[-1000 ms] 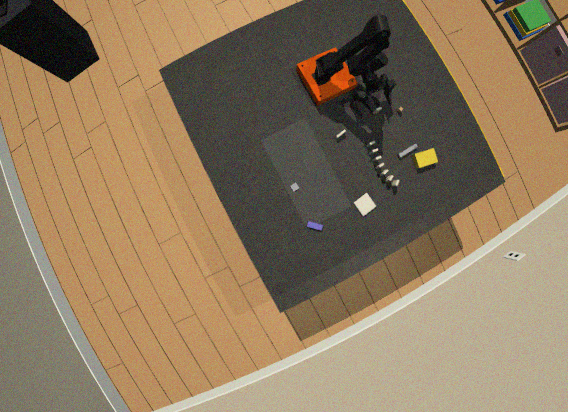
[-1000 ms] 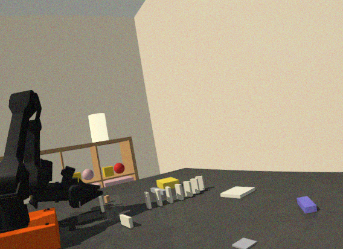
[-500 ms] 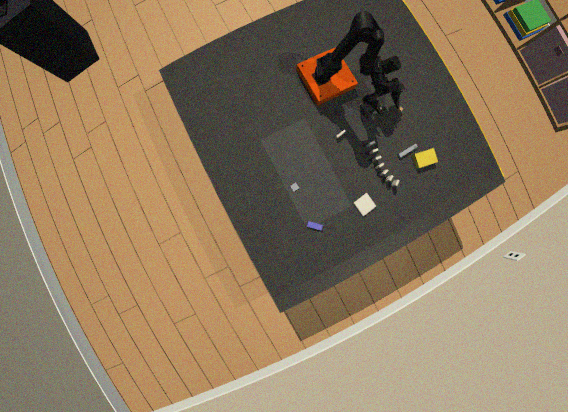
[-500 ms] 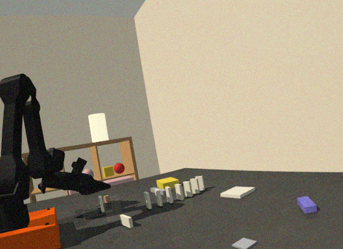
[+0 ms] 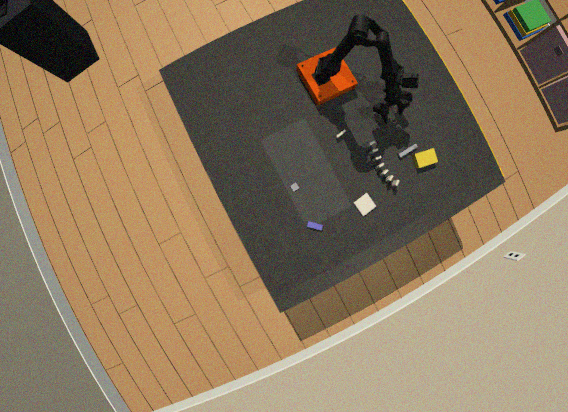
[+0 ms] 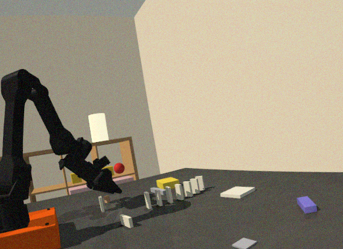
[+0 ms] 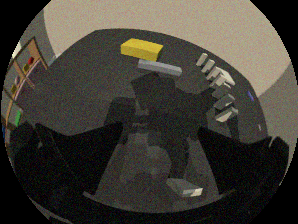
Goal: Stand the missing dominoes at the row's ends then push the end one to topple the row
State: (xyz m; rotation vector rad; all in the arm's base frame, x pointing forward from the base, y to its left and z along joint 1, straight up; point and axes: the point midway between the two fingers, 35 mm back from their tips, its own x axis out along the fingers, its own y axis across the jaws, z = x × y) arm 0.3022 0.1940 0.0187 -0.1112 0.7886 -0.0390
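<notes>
A curved row of several cream dominoes (image 5: 385,171) (image 6: 179,191) (image 7: 226,115) stands upright. A separate domino (image 6: 101,203) (image 7: 185,187) stands upright nearer the robot base, some way off the row's near end; the arm hides it in the top view. Another domino (image 5: 341,134) (image 6: 126,221) lies on its long edge beside the line of the row, toward the exterior view. My gripper (image 5: 390,116) (image 6: 119,191) (image 7: 161,128) is open and empty, above the mat. It is tilted downward and stands between the base and the row, with the separate domino below and behind the fingertips.
A grey bar (image 5: 408,150) (image 7: 160,67) and a yellow block (image 5: 426,158) (image 6: 168,183) (image 7: 142,49) lie beside the row. A white tile (image 5: 365,204) (image 6: 238,192), a purple block (image 5: 314,226) (image 6: 306,204) and a small grey tile (image 5: 295,187) (image 6: 244,243) lie on the other side.
</notes>
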